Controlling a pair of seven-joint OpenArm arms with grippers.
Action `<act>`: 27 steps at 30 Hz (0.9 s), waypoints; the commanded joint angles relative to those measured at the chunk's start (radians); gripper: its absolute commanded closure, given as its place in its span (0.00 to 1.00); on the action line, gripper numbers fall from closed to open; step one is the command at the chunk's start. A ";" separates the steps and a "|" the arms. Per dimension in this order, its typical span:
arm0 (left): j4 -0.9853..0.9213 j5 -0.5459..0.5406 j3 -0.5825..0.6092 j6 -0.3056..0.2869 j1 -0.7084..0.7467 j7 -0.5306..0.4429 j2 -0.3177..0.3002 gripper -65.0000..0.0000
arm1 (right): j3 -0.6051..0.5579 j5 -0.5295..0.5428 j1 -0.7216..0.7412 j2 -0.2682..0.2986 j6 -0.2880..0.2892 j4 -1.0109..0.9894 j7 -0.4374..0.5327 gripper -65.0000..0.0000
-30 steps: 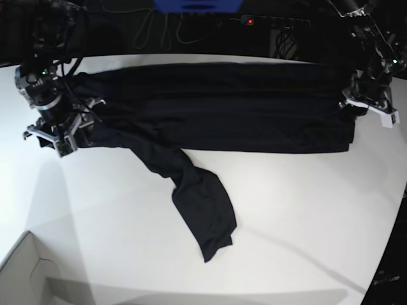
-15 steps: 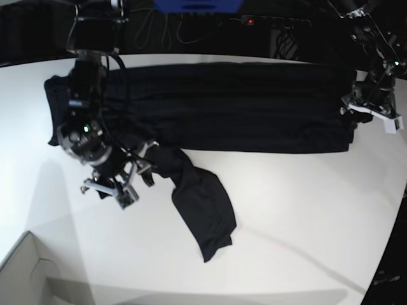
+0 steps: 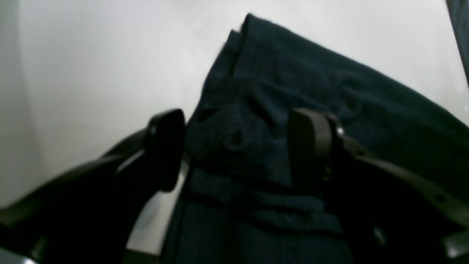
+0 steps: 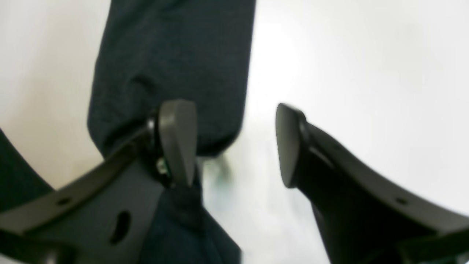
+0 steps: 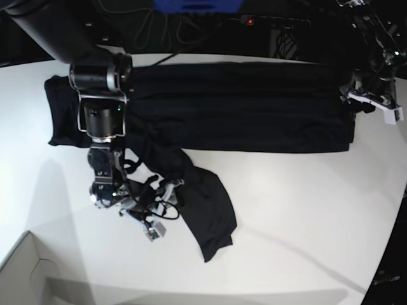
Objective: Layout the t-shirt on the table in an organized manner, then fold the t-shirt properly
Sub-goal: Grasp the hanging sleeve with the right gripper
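The t-shirt lies on the table as a long dark band, its long axis running side to side across the far part of the tabletop. From the band's near edge one sleeve trails off at a slant toward the near edge of the table, ending in a blunt tip. The cloth is plain black; I can read no print, label or brand on it.

My right gripper hangs just beside that sleeve, on the side away from the left arm. My fingers stand wide apart with bare white table between them; one finger overlaps the sleeve's edge, but nothing is clamped.

My left gripper sits at the end of the band farthest from the sleeve. Its fingers are spread wide, with a bunched corner of the shirt lying between them, and do not press on it.
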 commanded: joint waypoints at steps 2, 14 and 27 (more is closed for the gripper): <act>0.017 -0.012 -0.005 -0.003 0.000 -0.018 -0.014 0.35 | -0.001 0.015 0.031 0.002 0.003 -0.026 0.060 0.47; 0.015 -0.012 -0.005 -0.003 0.001 -0.015 -0.014 0.35 | -0.001 0.015 0.031 -0.002 0.003 -0.166 0.158 0.70; 0.017 -0.012 -0.005 -0.003 0.012 -0.020 -0.015 0.35 | -0.019 0.016 -0.101 -0.085 0.003 0.357 -0.066 1.00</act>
